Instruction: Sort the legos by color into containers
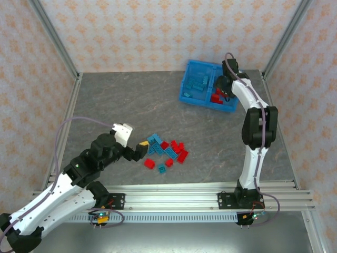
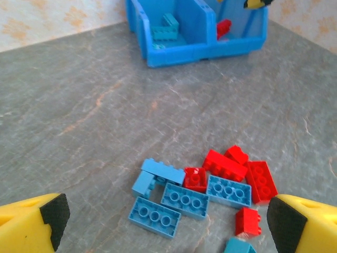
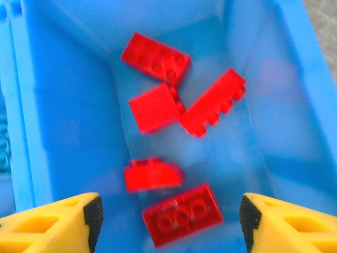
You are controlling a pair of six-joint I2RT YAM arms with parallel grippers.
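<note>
Peach patterned wallpaper closes in a grey, stone-look desk. At the left, the left end effector is held well up just beside the loose legos. Its jaws are spread wide with nothing between them. In its wrist view the pile sits framed between the two yellow fingers.

The pile mixes light blue and red pieces, several touching one another, and lies mid-desk toward the near edge. A small red brick lies a little clear of the rest on the near side. The flat light blue brick at the near left has bare desk on its outer sides.

Further right and well apart, by the far edge, stands the blue bin. Light blue pieces lie in its left compartment. The right end effector hovers over the right compartment, jaws apart and empty, with five red bricks lying loose on the floor below.

These pieces look light, rigid and not fragile, but their glossy walls are probably slippery. The best hold, I judge, is across two opposite flat side walls, low and square, not on the studs. A piece with free sides should go first, since a crowded one may drag or nudge its neighbours.
</note>
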